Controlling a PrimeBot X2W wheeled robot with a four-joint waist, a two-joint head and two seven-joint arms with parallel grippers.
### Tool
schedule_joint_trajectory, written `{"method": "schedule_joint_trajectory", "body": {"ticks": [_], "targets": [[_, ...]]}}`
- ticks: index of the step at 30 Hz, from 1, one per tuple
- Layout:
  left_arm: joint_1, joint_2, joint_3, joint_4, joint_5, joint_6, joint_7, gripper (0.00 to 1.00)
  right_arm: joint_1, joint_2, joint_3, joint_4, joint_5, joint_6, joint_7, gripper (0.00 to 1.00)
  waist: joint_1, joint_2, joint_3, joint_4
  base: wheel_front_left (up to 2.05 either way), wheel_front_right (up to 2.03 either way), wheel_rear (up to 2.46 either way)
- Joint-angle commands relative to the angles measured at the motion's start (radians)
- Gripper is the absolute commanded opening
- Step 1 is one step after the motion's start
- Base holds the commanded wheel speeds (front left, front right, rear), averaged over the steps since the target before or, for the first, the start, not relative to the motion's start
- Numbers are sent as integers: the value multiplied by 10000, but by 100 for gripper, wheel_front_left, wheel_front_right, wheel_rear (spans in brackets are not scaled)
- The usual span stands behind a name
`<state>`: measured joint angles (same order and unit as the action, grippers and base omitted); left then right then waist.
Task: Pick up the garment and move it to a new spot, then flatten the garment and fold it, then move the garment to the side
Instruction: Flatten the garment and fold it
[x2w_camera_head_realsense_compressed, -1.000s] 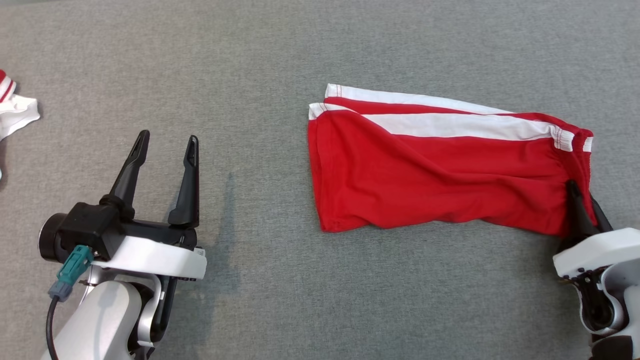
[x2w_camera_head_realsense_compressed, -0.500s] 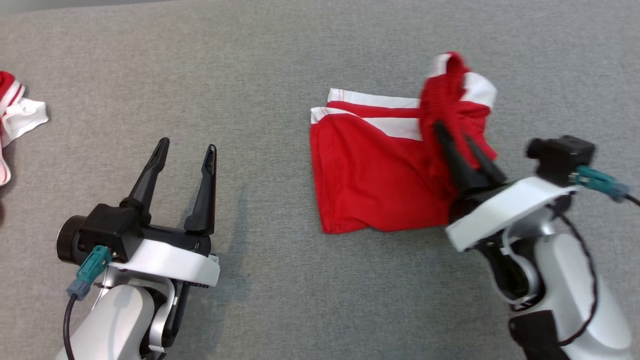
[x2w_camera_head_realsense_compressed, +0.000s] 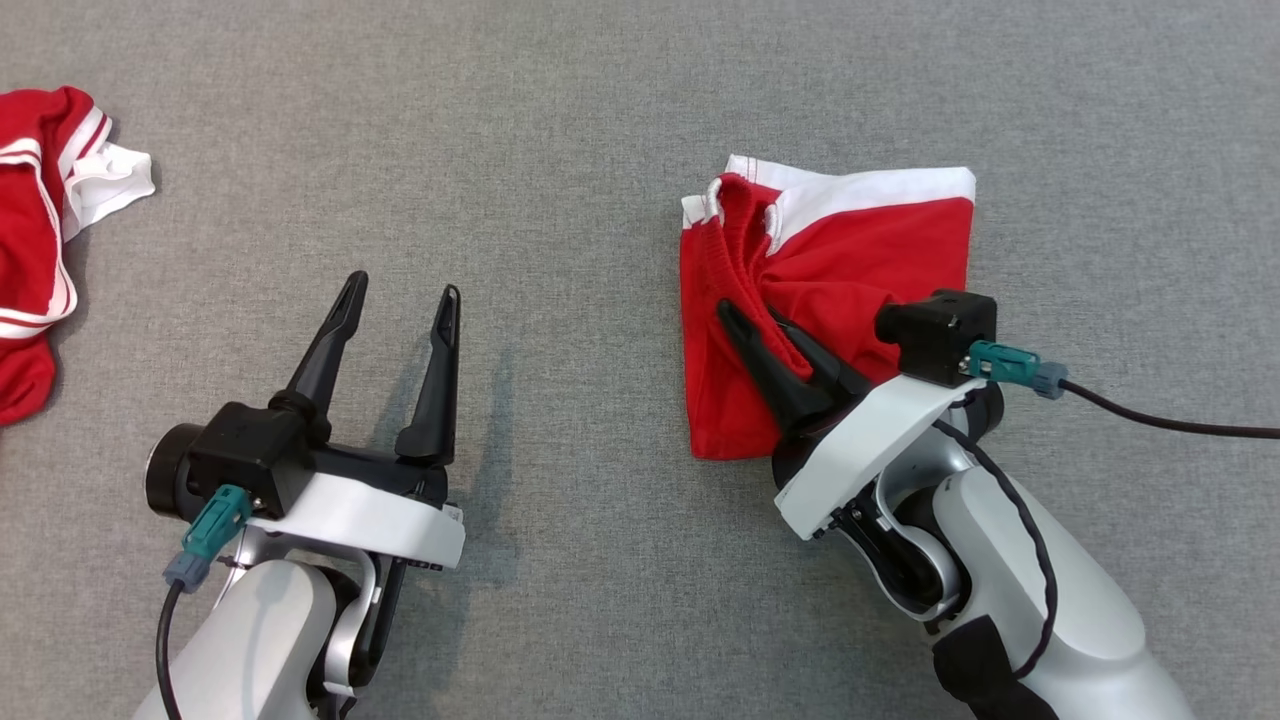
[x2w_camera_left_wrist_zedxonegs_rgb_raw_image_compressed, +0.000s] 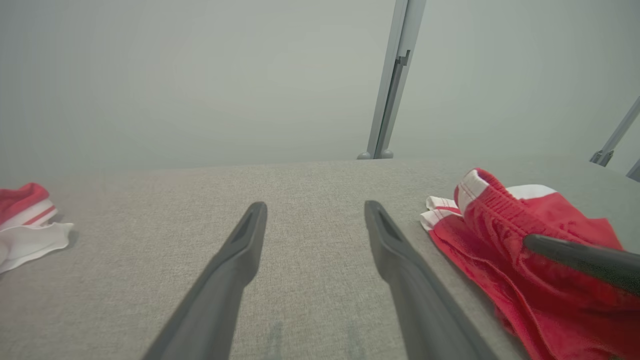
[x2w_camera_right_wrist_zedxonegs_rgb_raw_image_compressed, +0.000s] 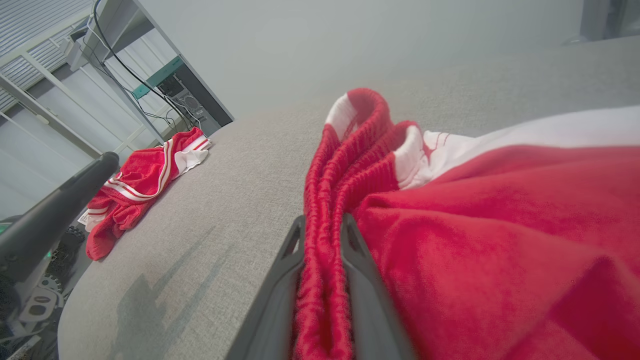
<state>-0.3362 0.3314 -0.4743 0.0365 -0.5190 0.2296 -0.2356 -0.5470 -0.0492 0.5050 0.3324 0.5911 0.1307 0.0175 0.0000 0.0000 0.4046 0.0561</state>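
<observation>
Your right tool (x2w_camera_head_realsense_compressed: 748, 313) pinches the red garment (x2w_camera_head_realsense_compressed: 870, 250) by its waistband, folded over itself on the worktop (x2w_camera_head_realsense_compressed: 560, 150); your left tool (x2w_camera_head_realsense_compressed: 402, 283) stands spread apart, empty.

Surface (x2w_camera_head_realsense_compressed: 560, 150) is reading as grey woven cloth, matt, with a fine rough grain. Garment (x2w_camera_head_realsense_compressed: 850, 250) is showing as soft red cloth, matt and slightly fuzzy, with smoother white cloth bands. Its waistband (x2w_camera_right_wrist_zedxonegs_rgb_raw_image_compressed: 330, 165) is appearing ribbed and gathered. Right claw (x2w_camera_head_realsense_compressed: 750, 315) and left claw (x2w_camera_head_realsense_compressed: 405, 283) are looking like smooth dark plastic, matt. Forearm shells (x2w_camera_head_realsense_compressed: 1050, 600) are presenting as white plastic with a slight gloss. Second garment (x2w_camera_head_realsense_compressed: 30, 250) is showing similar red-and-white cloth. Post (x2w_camera_left_wrist_zedxonegs_rgb_raw_image_compressed: 392, 75) is looking like smooth, pale metal.
</observation>
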Motion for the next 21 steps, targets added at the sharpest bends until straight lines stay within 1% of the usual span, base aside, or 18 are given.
{"method": "schedule_joint_trajectory", "body": {"ticks": [1, 4, 6, 11, 15, 21], "targets": [[-179, 11, 0, 54, 56, -52, -44, 100, -175, -41, 102, 159, 131, 1, -197, 97, 0, 0, 46, 22, 0, 0, 0], [-244, -6, 8, 94, 50, -95, -73, 100, -286, -40, 246, 383, 206, 1, -411, 100, 0, 0, 83, 26, 0, 0, 0], [-231, -29, 55, 199, 58, -78, -124, 100, -356, -39, 400, 490, 386, 1, -1076, 100, 0, 0, 50, -47, 0, 0, 0], [-117, 57, 200, 189, 63, 9, -168, 100, 25, -44, 134, -235, 167, 1, -1662, 100, 0, 0, -116, -215, 0, 0, 0], [12, 193, 377, 76, 82, 140, -206, 100, 569, -46, -811, -1151, -418, 1, -1976, 100, 0, 0, -261, -391, 0, 0, 0], [236, 411, 734, -166, 107, 423, -227, 100, 1556, -42, -3050, -2540, -1880, 1, -1953, 100, 0, 0, -473, -602, 0, 0, 0]]}}
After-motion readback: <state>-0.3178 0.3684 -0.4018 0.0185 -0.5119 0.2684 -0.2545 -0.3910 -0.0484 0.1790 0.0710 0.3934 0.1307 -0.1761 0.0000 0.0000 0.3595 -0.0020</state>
